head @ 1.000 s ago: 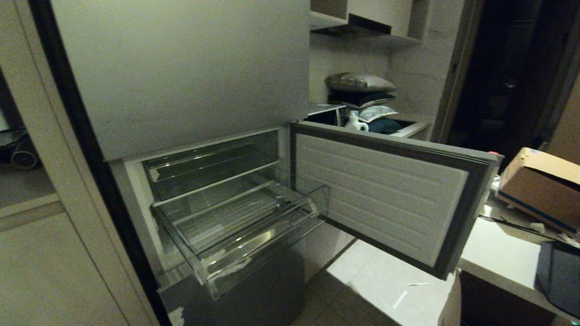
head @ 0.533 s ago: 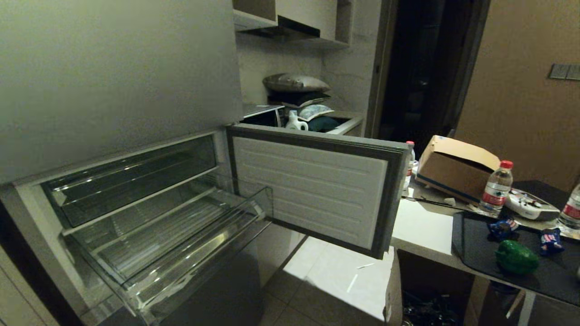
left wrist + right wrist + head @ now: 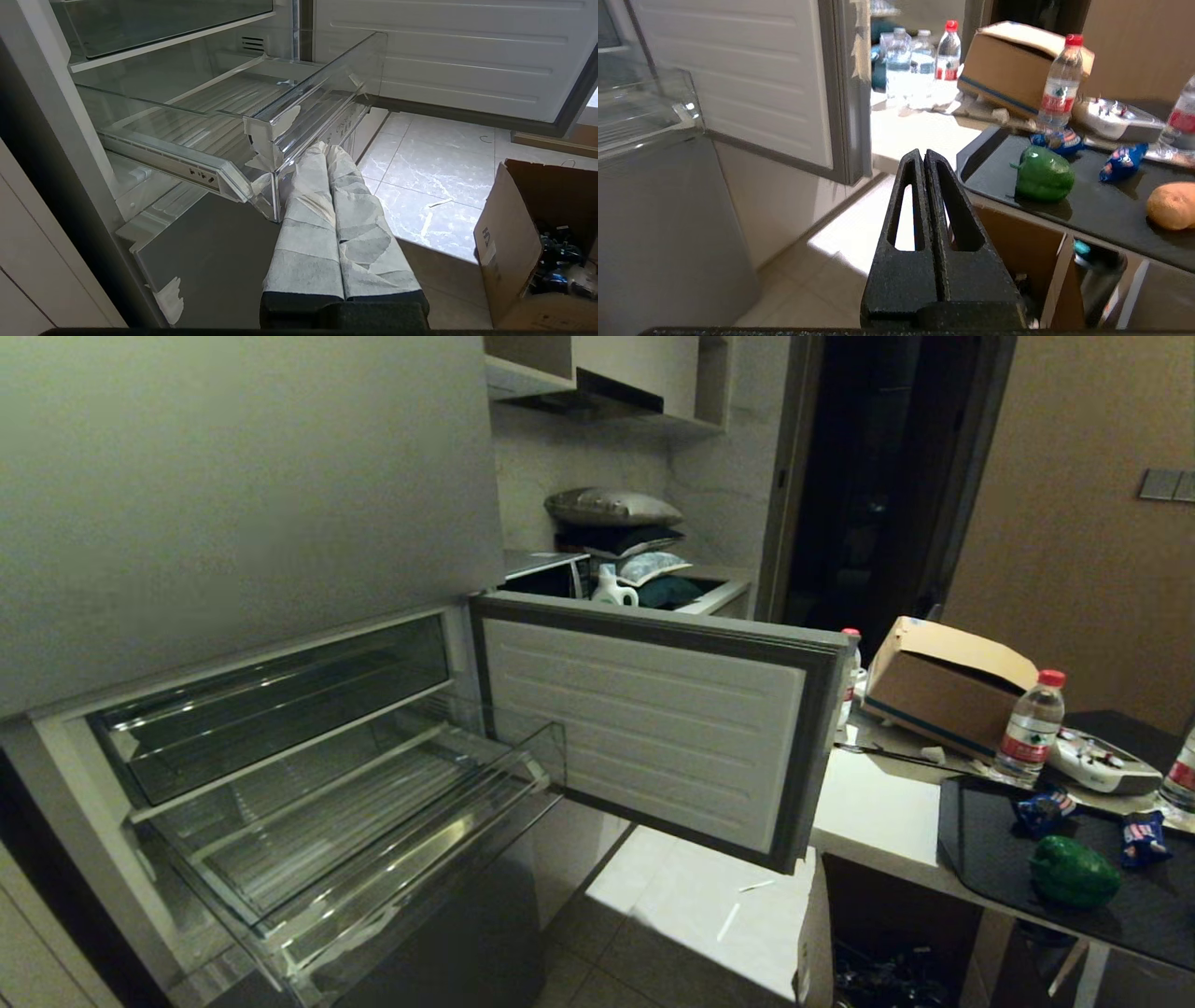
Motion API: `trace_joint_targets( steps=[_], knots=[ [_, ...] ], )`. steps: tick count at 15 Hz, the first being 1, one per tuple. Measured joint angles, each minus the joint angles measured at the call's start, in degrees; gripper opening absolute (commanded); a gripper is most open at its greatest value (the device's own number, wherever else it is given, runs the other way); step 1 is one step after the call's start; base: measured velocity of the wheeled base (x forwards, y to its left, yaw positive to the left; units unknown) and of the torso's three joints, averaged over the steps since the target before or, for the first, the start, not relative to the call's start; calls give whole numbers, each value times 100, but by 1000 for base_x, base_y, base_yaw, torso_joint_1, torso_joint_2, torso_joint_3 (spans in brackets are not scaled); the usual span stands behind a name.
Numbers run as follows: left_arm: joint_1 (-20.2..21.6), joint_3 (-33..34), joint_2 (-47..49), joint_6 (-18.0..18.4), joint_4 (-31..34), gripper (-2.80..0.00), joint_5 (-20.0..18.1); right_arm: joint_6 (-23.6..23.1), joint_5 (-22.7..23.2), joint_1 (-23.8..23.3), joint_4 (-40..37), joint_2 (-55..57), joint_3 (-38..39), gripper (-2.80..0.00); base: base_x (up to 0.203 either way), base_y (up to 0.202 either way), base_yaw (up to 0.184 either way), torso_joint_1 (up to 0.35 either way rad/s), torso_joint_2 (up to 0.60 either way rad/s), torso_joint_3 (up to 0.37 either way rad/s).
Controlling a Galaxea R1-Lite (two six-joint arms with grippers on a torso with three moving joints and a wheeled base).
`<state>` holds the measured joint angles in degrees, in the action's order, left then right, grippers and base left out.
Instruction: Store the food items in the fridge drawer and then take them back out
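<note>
the fridge drawer [image 3: 373, 859] stands pulled out under the open fridge door [image 3: 644, 719], nothing in it. my left hand [image 3: 325, 148], fingers together, points just beside its front corner. my right hand [image 3: 923, 156], also closed and holding nothing, faces the dark tray [image 3: 980, 840] on the surface, where a green pepper [image 3: 1074, 873], blue packets [image 3: 1122, 161] and an orange-brown piece [image 3: 1172, 205] lie.

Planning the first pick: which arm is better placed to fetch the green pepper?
Probably the right. The right claw, shut, faces the green pepper on the black tray; the left claw sits by the fridge drawer.
</note>
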<state>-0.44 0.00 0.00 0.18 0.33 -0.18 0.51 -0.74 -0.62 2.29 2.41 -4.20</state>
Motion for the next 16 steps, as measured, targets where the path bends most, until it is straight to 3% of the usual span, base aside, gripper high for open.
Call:
trace_joint_targets(
  steps=[5,9,16],
  knots=[
    [0,0,0,0,0,-280,0,283,-52,-275,-137,1902,-687,-280,0,0,0,0,0,0],
    [0,0,0,0,0,-280,0,497,262,-657,806,3982,-1065,-280,0,0,0,0,0,0],
    [0,0,0,0,0,-280,0,596,398,-1969,2184,7262,-1719,-280,0,0,0,0,0,0]
  ],
)
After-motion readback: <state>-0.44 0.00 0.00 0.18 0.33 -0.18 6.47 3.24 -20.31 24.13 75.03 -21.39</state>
